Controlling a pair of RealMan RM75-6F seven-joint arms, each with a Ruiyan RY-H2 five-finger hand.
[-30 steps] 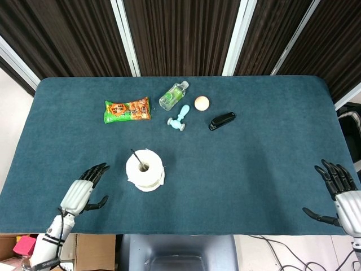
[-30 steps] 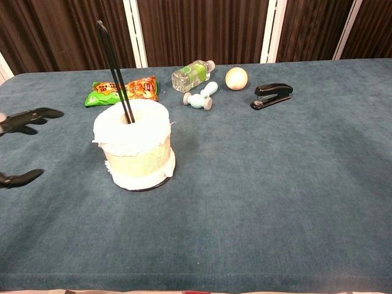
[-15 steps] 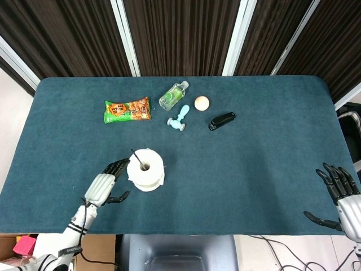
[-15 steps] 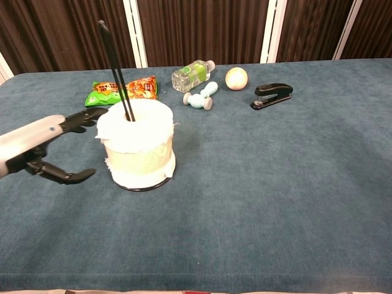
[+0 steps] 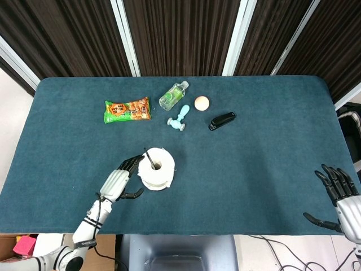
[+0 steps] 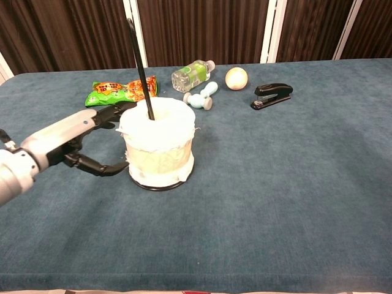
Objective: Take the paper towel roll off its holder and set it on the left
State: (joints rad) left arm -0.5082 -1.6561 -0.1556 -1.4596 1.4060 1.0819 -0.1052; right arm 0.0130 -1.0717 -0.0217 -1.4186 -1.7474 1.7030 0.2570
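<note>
The white paper towel roll (image 5: 157,169) (image 6: 158,141) stands upright on its holder, whose black rod (image 5: 149,156) (image 6: 141,67) sticks up through the core, tilted left, and whose black base (image 6: 156,185) shows under the roll. My left hand (image 5: 118,182) (image 6: 73,138) is at the roll's left side with its fingers spread. The fingertips touch the upper left edge and the thumb curves toward the lower side. It does not enclose the roll. My right hand (image 5: 341,197) is open at the table's front right corner, seen only in the head view.
At the back of the table lie an orange-green snack bag (image 5: 127,109) (image 6: 121,90), a clear bottle (image 5: 173,95), a light blue dumbbell toy (image 5: 179,118), a pale ball (image 5: 202,103) and a black stapler (image 5: 222,121). The blue cloth left of the roll holds only my left arm.
My left hand moved right from the table's front left to the roll's side. The roll and its holder slid right with it. The right hand barely moved.
</note>
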